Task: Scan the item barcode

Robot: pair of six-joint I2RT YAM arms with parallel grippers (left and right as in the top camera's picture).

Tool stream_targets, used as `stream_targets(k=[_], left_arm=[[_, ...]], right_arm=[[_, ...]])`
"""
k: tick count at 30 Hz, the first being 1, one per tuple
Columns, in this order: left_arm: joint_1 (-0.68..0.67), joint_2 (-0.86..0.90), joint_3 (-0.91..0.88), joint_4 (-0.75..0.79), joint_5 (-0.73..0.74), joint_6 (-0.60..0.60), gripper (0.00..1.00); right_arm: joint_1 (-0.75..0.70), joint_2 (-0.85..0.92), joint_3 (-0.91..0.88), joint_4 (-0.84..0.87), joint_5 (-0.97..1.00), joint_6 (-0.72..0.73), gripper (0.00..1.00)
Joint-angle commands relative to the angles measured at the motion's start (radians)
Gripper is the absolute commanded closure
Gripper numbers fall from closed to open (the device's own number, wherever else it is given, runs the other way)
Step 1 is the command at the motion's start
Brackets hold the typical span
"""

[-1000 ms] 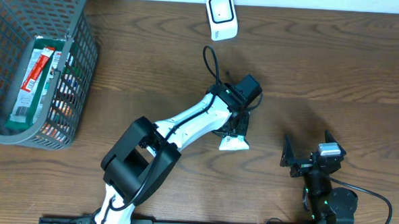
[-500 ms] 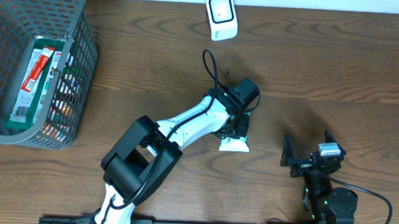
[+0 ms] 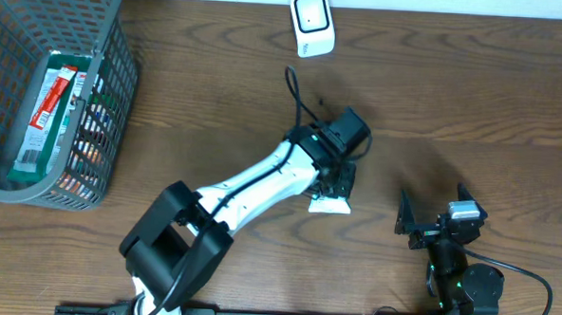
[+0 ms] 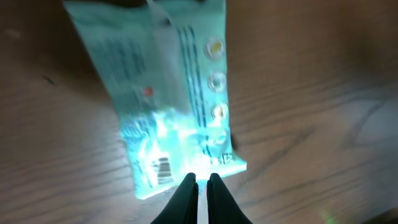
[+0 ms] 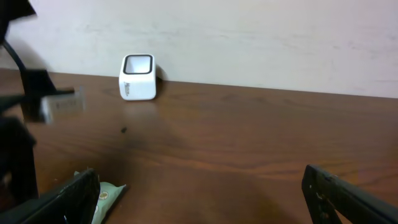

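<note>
The item is a pale green-white packet (image 3: 329, 205) lying flat on the wooden table, right of centre. In the left wrist view the packet (image 4: 168, 106) shows a small barcode (image 4: 163, 168) near its closest edge. My left gripper (image 3: 335, 184) stands over it, and in its wrist view the left gripper (image 4: 199, 177) is shut, its tips above the packet's near edge. The white scanner (image 3: 312, 23) stands at the table's back edge, apart from the packet. My right gripper (image 3: 435, 214) rests open near the front right; a corner of the packet (image 5: 106, 194) shows beside its left finger.
A grey wire basket (image 3: 114, 65) holding several packaged goods stands at the far left. In the right wrist view the scanner (image 5: 138, 77) stands against a pale wall, with bare wood between it and my right gripper (image 5: 202, 193).
The left jaws parted slightly and closed again above the packet's edge. The left arm's elbow has swung left and forward. The packet has hardly moved; the right arm is still.
</note>
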Motion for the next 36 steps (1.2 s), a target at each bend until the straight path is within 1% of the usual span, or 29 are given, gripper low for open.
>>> stream_targets(k=[1, 8, 10, 14, 18, 20, 22, 25, 30, 36], left_arm=[[-0.033, 0.056, -0.029, -0.003, -0.013, 0.005, 0.91], [-0.059, 0.168, -0.032, 0.044, -0.013, 0.005, 0.9], [-0.059, 0.192, -0.032, 0.054, -0.012, 0.005, 0.92], [-0.059, 0.141, -0.019, 0.02, 0.006, 0.005, 0.92], [-0.056, 0.035, -0.016, 0.014, 0.001, 0.005, 0.92], [-0.051, -0.027, -0.016, 0.013, -0.044, 0.005, 0.88], [-0.047, -0.076, -0.016, 0.008, -0.129, 0.005, 0.85], [-0.045, -0.109, -0.016, 0.0, -0.249, 0.005, 0.84], [-0.045, -0.084, -0.018, -0.017, -0.365, 0.005, 0.84], [-0.042, -0.005, -0.02, -0.032, -0.48, -0.003, 0.84]], right_arm=[[0.013, -0.001, -0.001, -0.004, 0.002, -0.004, 0.01], [0.013, -0.001, -0.001, -0.004, 0.002, -0.004, 0.01], [0.013, -0.001, -0.001, -0.004, 0.002, -0.004, 0.01], [0.013, -0.001, -0.001, -0.004, 0.002, -0.004, 0.01], [0.013, -0.001, -0.001, -0.004, 0.002, -0.004, 0.01], [0.013, -0.001, -0.001, -0.004, 0.002, -0.004, 0.01], [0.013, -0.001, -0.001, -0.004, 0.002, -0.004, 0.01], [0.013, -0.001, -0.001, -0.004, 0.002, -0.004, 0.01], [0.013, -0.001, -0.001, -0.004, 0.002, -0.004, 0.01], [0.013, -0.001, -0.001, -0.004, 0.002, -0.005, 0.01]])
